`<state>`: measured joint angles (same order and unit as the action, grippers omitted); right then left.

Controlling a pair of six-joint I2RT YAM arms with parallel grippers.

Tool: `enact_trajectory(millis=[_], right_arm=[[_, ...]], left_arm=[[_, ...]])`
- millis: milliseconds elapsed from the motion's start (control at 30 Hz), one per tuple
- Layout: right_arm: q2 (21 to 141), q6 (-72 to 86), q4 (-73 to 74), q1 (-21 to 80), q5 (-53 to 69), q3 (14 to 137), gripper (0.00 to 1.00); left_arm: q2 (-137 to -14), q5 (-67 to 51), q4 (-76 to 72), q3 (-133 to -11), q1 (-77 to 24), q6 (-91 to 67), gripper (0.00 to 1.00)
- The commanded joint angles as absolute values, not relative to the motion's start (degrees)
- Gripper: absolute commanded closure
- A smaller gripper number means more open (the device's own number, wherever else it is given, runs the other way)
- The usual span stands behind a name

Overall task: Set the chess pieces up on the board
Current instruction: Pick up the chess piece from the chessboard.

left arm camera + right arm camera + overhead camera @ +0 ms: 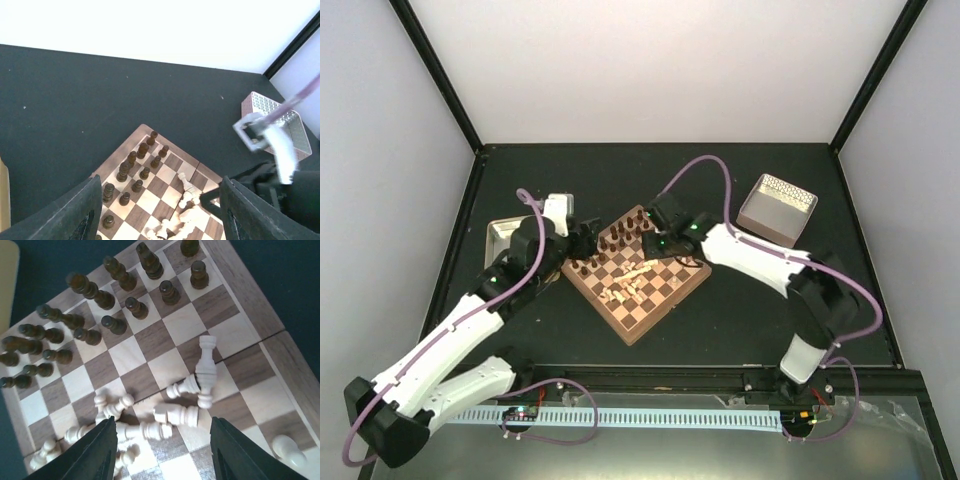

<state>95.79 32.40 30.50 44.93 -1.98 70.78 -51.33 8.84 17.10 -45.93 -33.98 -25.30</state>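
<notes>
Both claws gape empty: the right gripper (161,440) hangs over cream pieces (165,416) toppled mid-board (240,285), the left gripper (157,205) near the standing dark pieces (131,167) — pinch the outlying rook (205,367) at its stem, clear of neighbours

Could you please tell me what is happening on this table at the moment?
Two robot arms are setting up a chess game. The dark pieces stand in roughly two rows along one side of the board, while the pale pieces lie tipped over in a heap near its middle. The left gripper hovers open by the dark rows, and the right gripper hangs open just above the pale heap. Neither holds a piece.
</notes>
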Motion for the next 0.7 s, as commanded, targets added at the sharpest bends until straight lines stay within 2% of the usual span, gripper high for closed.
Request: enact_trajectory(millis=[0, 267, 533, 667], right_arm=[[102.26, 36.12, 38.31, 45.83, -9.45, 77.90, 0.50], [110.36, 38.29, 41.87, 45.76, -14.62, 85.87, 0.67], [114.43, 36.05, 41.92, 44.68, -13.93, 87.94, 0.70], [115.93, 35.34, 40.29, 44.13, -12.12, 87.24, 0.76]], left_arm=[[-48.44, 9.11, 16.64, -45.30, -32.60, -25.94, 0.34], [-48.86, 6.51, 15.80, -44.72, -31.89, -26.39, 0.34], [-49.83, 6.47, 15.24, -43.87, -31.32, -27.00, 0.34], [-50.32, 6.76, 15.23, -43.84, -31.03, -26.94, 0.34]])
